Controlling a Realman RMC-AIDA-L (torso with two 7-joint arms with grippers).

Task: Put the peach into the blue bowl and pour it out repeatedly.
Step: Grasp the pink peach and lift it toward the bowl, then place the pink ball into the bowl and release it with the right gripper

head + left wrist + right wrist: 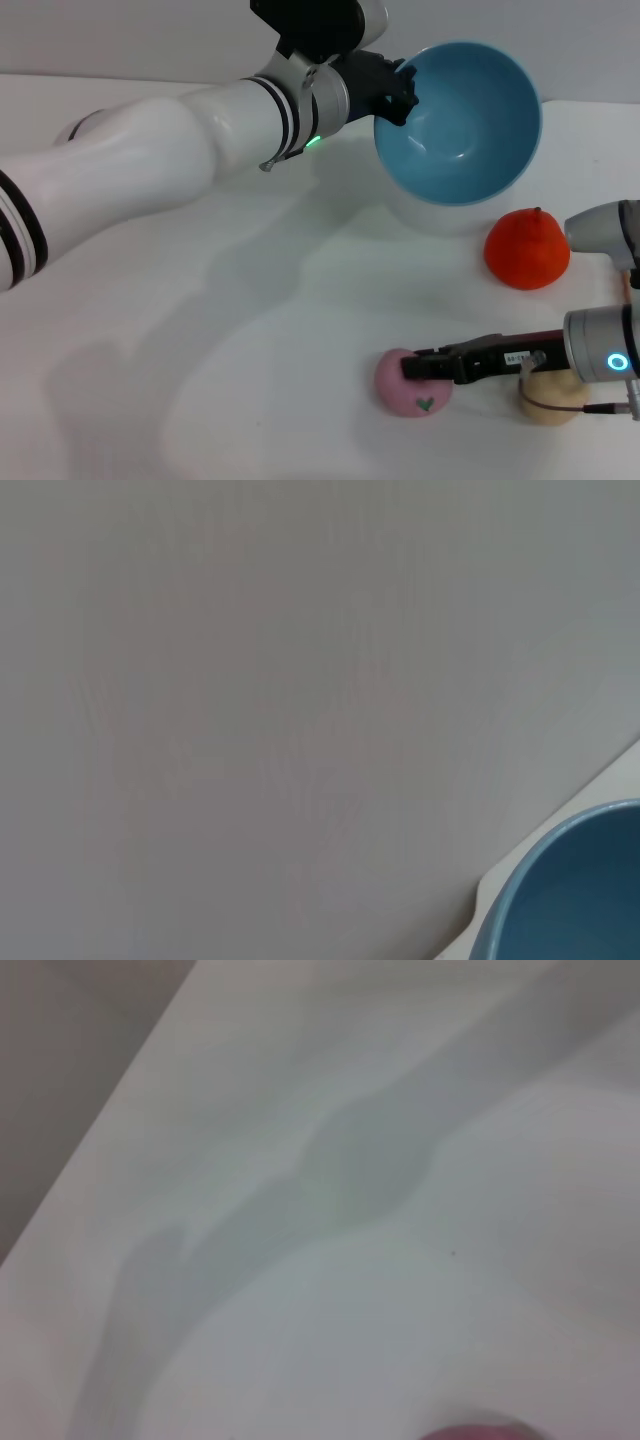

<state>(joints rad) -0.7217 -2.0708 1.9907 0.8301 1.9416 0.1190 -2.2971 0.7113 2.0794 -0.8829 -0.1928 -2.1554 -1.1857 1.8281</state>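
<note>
White desk [250, 330] carries everything. Left gripper [395, 90], fingers clamped on the rim of the blue bowl [460, 120], holds it tipped, opening facing the camera. Orange-red fruit [527, 248] sits beside the bowl. Right gripper [415, 368], fingers part open, touching the peach [405, 395] on the near desk; beige potato [553, 398] nearby.

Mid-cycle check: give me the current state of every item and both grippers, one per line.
blue bowl: tipped on its side, opening facing the camera, empty, held at its rim.
left gripper: shut on the bowl's rim.
peach: on the table, outside the bowl.
right gripper: at the peach's top, touching it; grip unclear.
orange-red fruit: resting on the table beside the bowl.
beige potato: on the table, partly hidden by the right arm.
</note>
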